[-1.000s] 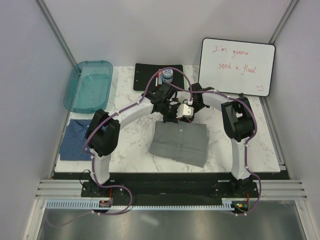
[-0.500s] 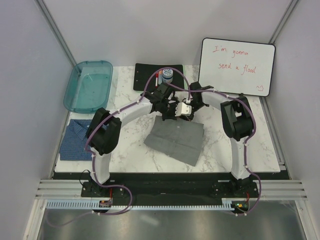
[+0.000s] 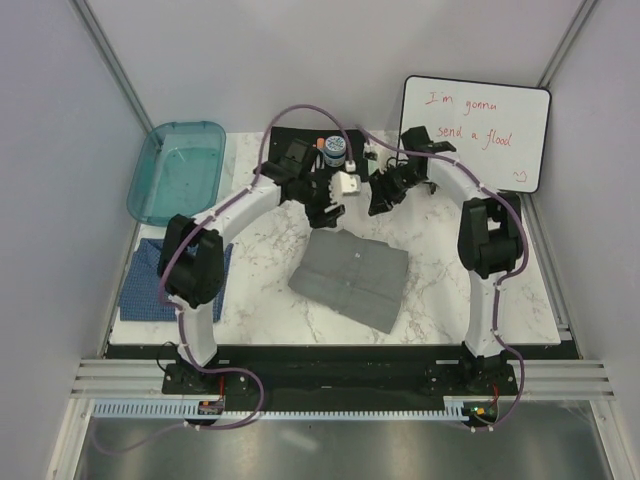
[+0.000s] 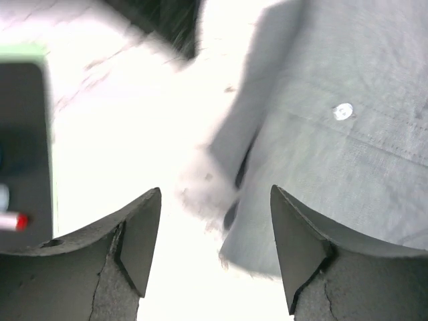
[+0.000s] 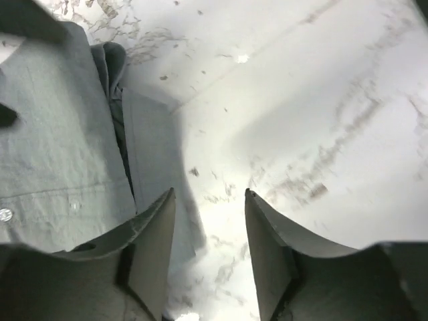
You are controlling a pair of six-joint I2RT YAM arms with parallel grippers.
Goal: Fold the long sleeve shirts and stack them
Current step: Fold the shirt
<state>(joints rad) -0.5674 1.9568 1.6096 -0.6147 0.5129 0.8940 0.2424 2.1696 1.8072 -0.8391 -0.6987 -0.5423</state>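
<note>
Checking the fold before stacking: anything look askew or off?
The folded grey shirt lies skewed, its edges at an angle to those of the table. The blue shirt sits apart at the table's left edge, so nothing is stacked yet.

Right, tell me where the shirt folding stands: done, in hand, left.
Done: the grey shirt lies folded into a compact rectangle in the middle of the table, and the blue shirt looks folded at its left edge. In hand: nothing; the left tool and right tool are open and empty, just beyond the grey shirt. Left: stacking, since the two shirts lie apart.
</note>
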